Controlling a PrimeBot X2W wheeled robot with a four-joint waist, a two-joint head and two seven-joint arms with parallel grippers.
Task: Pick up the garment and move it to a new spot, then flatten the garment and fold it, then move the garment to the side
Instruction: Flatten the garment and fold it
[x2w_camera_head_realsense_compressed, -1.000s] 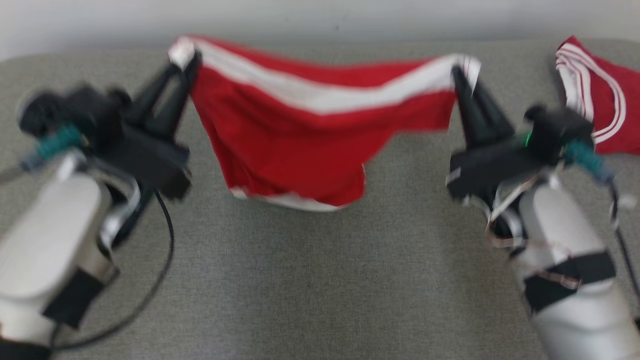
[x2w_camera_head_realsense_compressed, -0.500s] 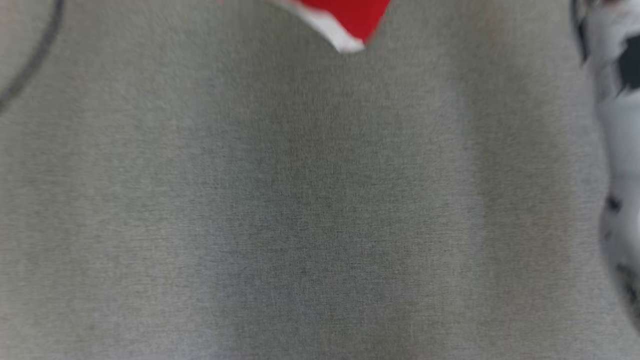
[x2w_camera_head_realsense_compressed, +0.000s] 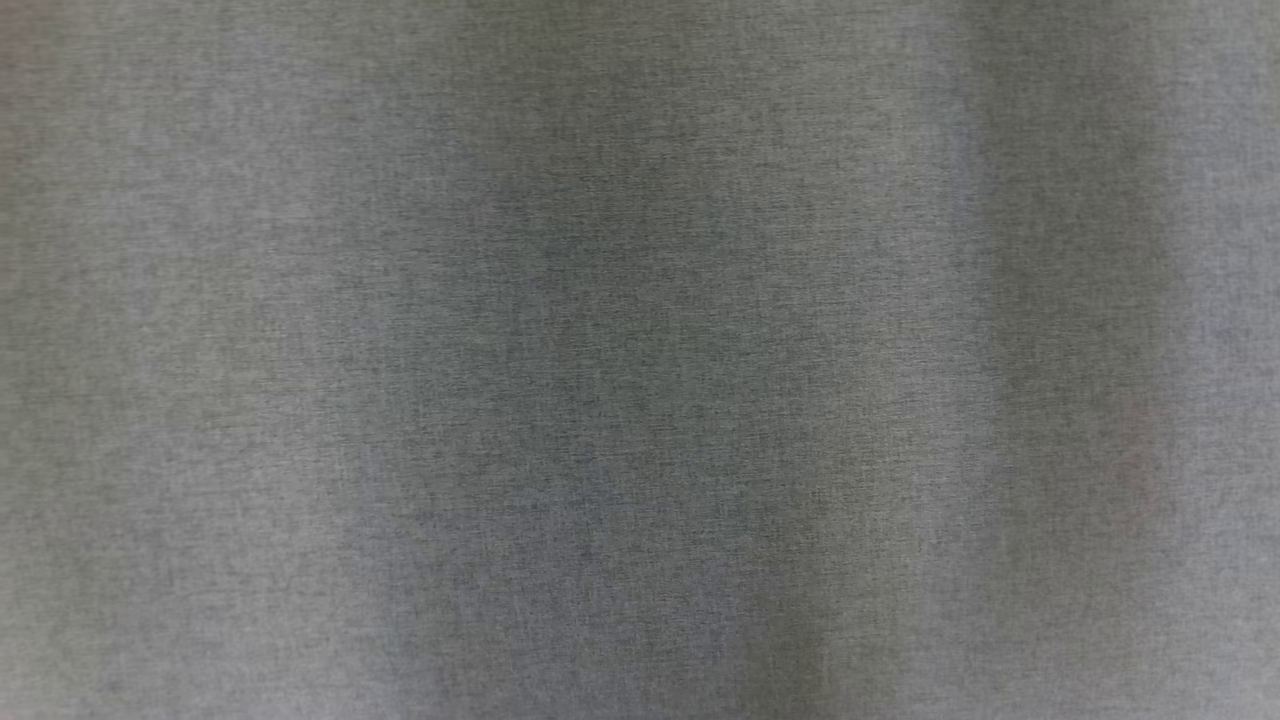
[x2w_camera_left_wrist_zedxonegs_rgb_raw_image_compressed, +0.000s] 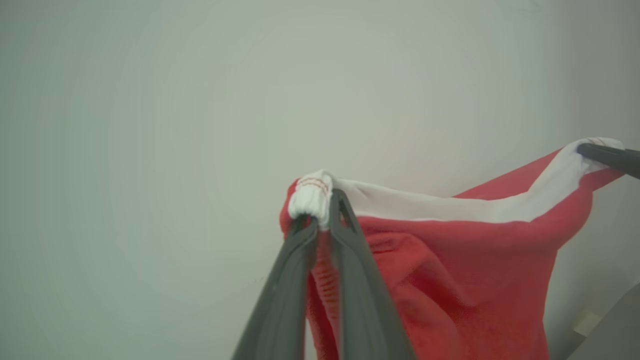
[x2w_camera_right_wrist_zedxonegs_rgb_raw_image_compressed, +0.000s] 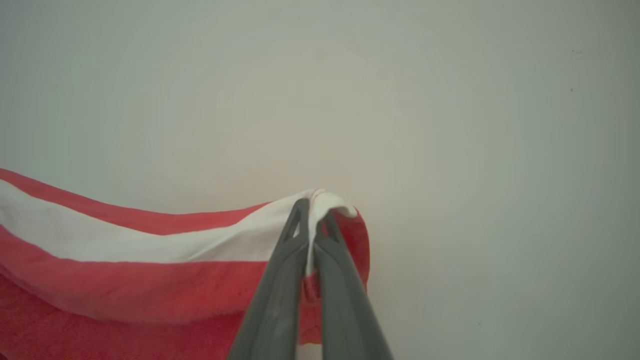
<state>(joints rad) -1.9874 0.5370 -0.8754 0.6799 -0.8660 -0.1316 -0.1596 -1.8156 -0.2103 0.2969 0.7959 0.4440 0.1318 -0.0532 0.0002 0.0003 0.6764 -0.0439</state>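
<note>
In the left wrist view, the left hand (x2w_camera_left_wrist_zedxonegs_rgb_raw_image_compressed: 322, 209) has its two dark fingers pressed together on a bunched corner of the white band (x2w_camera_left_wrist_zedxonegs_rgb_raw_image_compressed: 450, 207) along the top edge of the red garment (x2w_camera_left_wrist_zedxonegs_rgb_raw_image_compressed: 450, 270). The white cloth bulges out just past the fingertips, and the red cloth hangs down behind and to the right of the fingers. From that pinched corner the band sags a little, then rises to the right edge of the view, where a dark finger of the right hand (x2w_camera_left_wrist_zedxonegs_rgb_raw_image_compressed: 607, 156) meets the other corner. In the right wrist view, the right hand's fingers are closed tight on that end of the band, with a small fold of white poking out at the tips and a red flap curling down just beside them. The rest of the garment stretches away to the left of that view, white above and red below. The garment hangs spread sideways between the two hands, in front of a plain pale wall (x2w_camera_left_wrist_zedxonegs_rgb_raw_image_compressed: 150, 125). The head view looks down on a grey woven surface (x2w_camera_head_realsense_compressed: 640, 360), blurred, with darker shaded bands across it.
</note>
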